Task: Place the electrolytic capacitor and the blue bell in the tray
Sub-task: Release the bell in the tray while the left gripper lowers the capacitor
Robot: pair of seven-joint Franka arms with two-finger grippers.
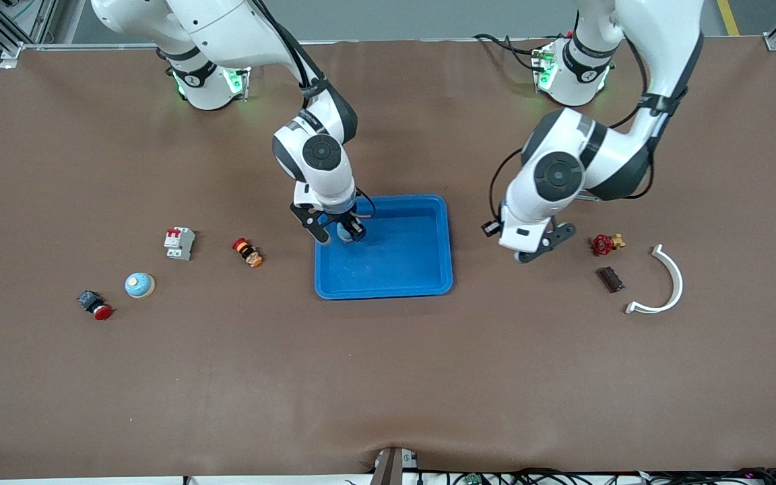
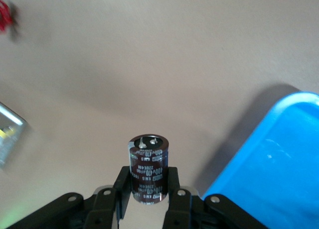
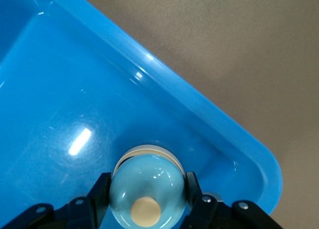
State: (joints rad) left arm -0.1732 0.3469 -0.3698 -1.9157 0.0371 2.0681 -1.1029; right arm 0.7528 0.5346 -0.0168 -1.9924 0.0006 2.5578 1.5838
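The bright blue tray [image 1: 401, 273] lies mid-table. My right gripper [image 1: 339, 232] is over the tray's corner toward the right arm's base, shut on a light blue bell [image 1: 345, 231] with a tan button. In the right wrist view the bell [image 3: 144, 176] sits between the fingers of that gripper [image 3: 147, 189], low over the tray floor [image 3: 60, 99]. My left gripper [image 1: 535, 252] hangs over bare mat between the tray and a red valve. It is shut on a dark brown electrolytic capacitor [image 2: 148, 162], held upright; the tray rim [image 2: 279, 109] shows beside it.
A second blue bell [image 1: 139, 285], a black-and-red push button [image 1: 95, 304], a white breaker [image 1: 179, 242] and an orange-red part [image 1: 247, 252] lie toward the right arm's end. A red valve [image 1: 605, 244], a dark brown block [image 1: 610, 279] and a white curved piece [image 1: 664, 286] lie toward the left arm's end.
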